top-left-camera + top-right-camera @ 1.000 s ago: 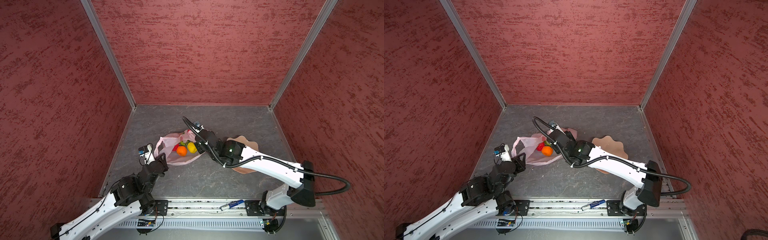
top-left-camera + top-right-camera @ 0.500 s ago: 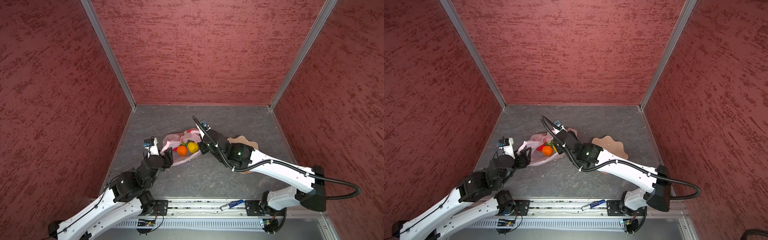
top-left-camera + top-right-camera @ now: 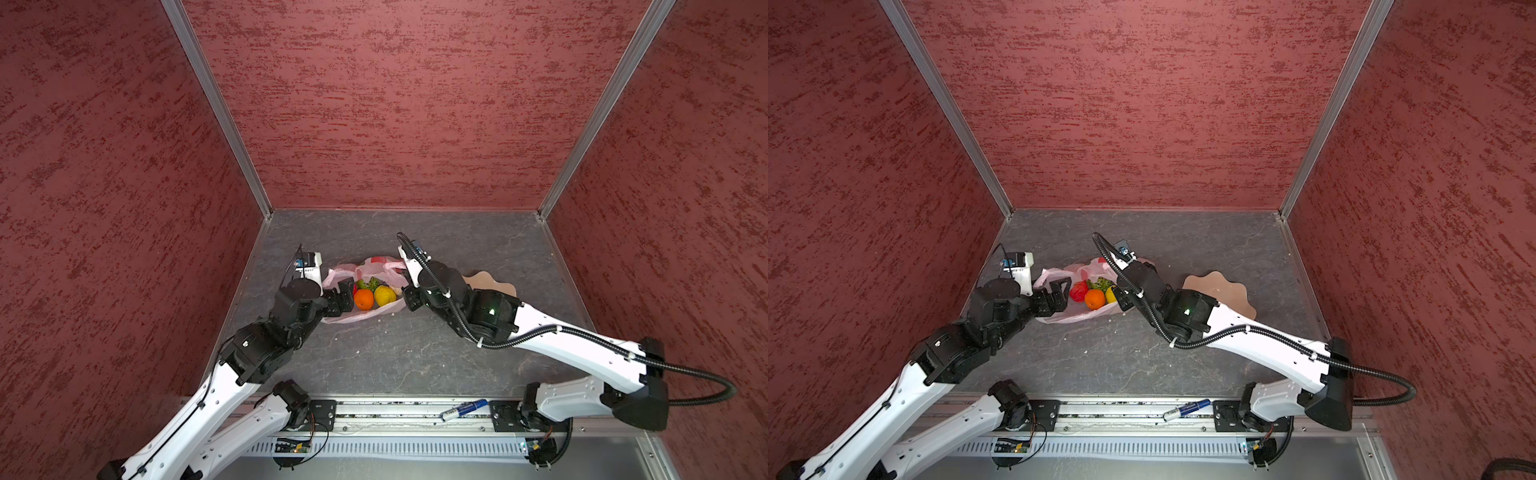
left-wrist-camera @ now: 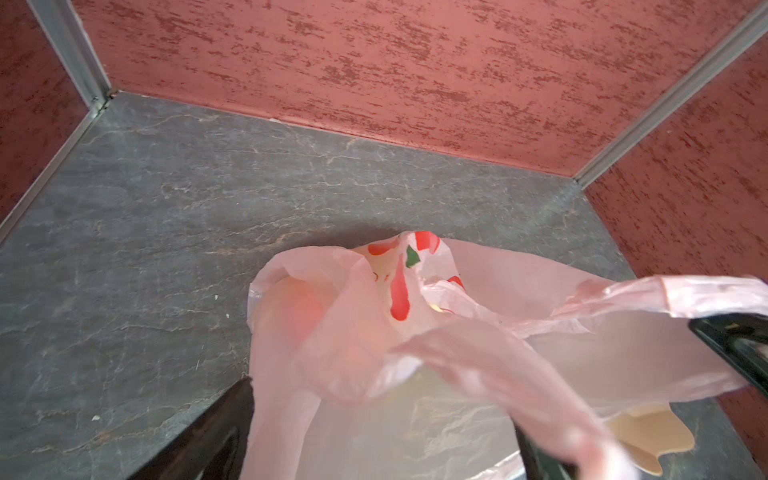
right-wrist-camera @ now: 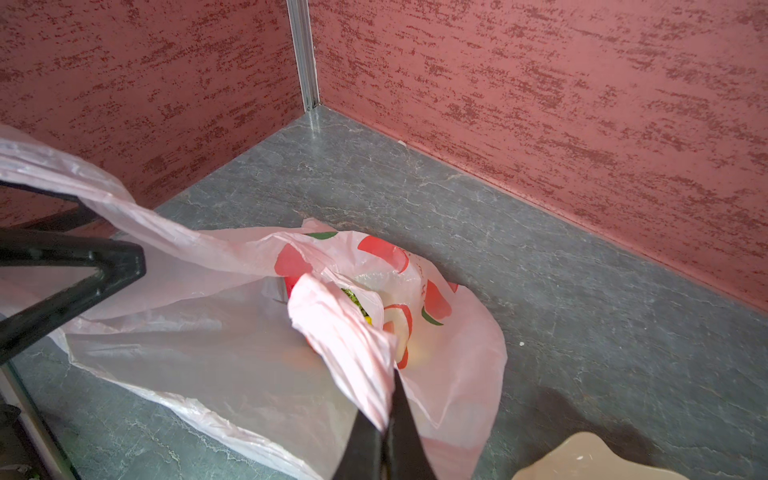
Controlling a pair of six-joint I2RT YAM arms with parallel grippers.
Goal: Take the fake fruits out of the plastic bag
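1. step in hand: opening and steadying the plastic bag [image 3: 357, 318] so that the fake fruits [image 3: 364, 299] can be reached. as i judge it, no fruit is out yet. every piece in view sits inside the bag mouth.
2. right jaws: closed, pinching a bunched fold of the bag rim. this shows clearly in the right wrist view.
3. left jaws: wide apart, gripping nothing that i can see. in both top views they stand at the left edge of the bag mouth, facing the fruit.
4. a strip of bag film lies across one left finger [image 5: 83, 251]. i cannot tell whether it is hooked there or only draped.
5. location: the bag lies on the grey surface [image 3: 415, 353], between the two arms.
6. contents in view: the red piece [image 3: 1079, 291] is just beside the left jaws. the orange one [image 3: 1095, 299] comes next, and the lemon [image 3: 385, 295] lies toward the right jaws. the green ball [image 3: 1102, 284] sits behind them.
7. in the left wrist view, film lies between the open jaws and hides the fruit.
8. next move, as i judge it: the left jaws draw the bag's left rim outward to widen the mouth. the right jaws must hold the rim up and clear.
9. caution: round fruit is likely to roll, so centre it before closing.
10. a peach bowl [image 3: 1221, 286] stands apart, to the right of the bag.
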